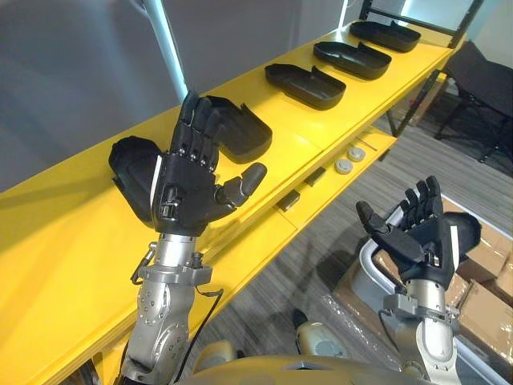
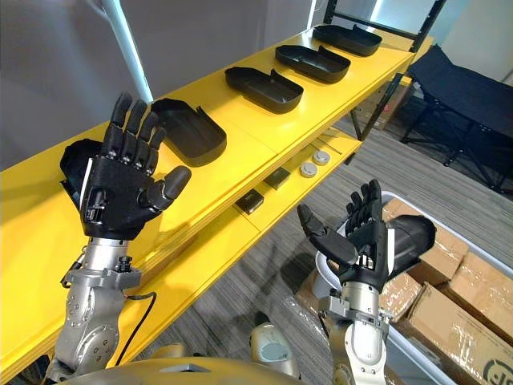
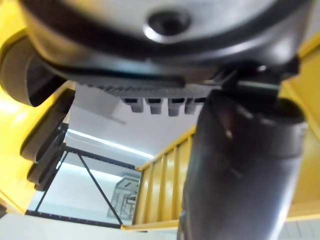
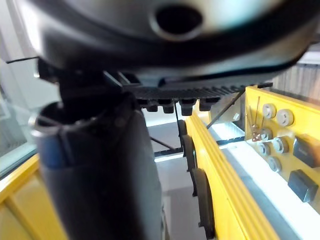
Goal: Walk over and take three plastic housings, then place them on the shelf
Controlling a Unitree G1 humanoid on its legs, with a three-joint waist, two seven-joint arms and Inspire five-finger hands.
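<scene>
Plastic housings: five black shells in a row on the yellow bench [image 1: 64,241]; neither hand has one.
Left hand [image 1: 188,188]: raised before the bench, fingers straight and spread, empty.
Right hand [image 1: 425,237]: raised clear of the bench, above a bin of cardboard boxes [image 2: 473,297], fingers straight, empty.
Nearest housing [image 1: 128,168]: just behind the left hand, partly hidden by it.
Next housing [image 1: 240,132]: just past the left hand, hollow side up.
Farther housings: three [image 1: 304,84], spaced along the bench.
Handling: probably light, stiff, thin-walled and smooth, so apt to slip.
Hold: I would pinch a side wall, thumb inside the hollow and fingers outside.
</scene>
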